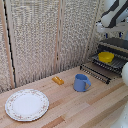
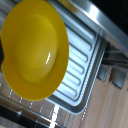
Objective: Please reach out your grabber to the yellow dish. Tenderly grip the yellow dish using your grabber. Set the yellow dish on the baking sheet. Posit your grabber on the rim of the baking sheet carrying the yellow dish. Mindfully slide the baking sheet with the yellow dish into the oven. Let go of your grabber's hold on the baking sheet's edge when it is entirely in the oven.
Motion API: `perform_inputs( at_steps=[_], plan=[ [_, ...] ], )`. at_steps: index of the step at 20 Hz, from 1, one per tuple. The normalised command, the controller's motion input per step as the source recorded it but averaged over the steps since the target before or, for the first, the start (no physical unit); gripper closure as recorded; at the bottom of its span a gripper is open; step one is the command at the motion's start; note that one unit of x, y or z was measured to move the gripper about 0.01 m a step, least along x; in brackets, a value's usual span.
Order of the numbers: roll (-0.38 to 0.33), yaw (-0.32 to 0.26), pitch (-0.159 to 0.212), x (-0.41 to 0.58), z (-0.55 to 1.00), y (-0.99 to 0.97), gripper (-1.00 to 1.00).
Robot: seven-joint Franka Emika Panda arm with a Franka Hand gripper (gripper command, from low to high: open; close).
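The yellow dish (image 1: 105, 57) sits on the baking sheet (image 1: 116, 62), which juts out of the oven (image 1: 116, 45) mouth above the folded-down door (image 1: 96, 70); it looks light, rigid and glossy, so likely slippery, best taken by its thin rim; the sheet is stiff metal, best gripped at its front edge; the grabber (image 1: 111, 21) hangs above the oven, and its fingers stand wide open; beyond the door lie a mug (image 1: 81, 83), an orange piece (image 1: 58, 80) and a plate (image 1: 27, 104); no writing is legible.

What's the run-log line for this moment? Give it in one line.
dish: on sheet | oven: open | arm: above oven | next: grip sheet rim
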Motion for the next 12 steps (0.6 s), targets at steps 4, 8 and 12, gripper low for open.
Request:
perform_inputs(
  at_steps=[4, 8, 12],
  plan=[
    [-0.158, 0.149, 0.324, -0.146, 0.18, 0.44, -1.0],
    [-0.128, 0.144, 0.36, -0.189, 0.17, 0.5, -1.0],
    [-0.181, 0.158, 0.317, -0.141, 0.07, 0.35, -1.0]
  ],
)
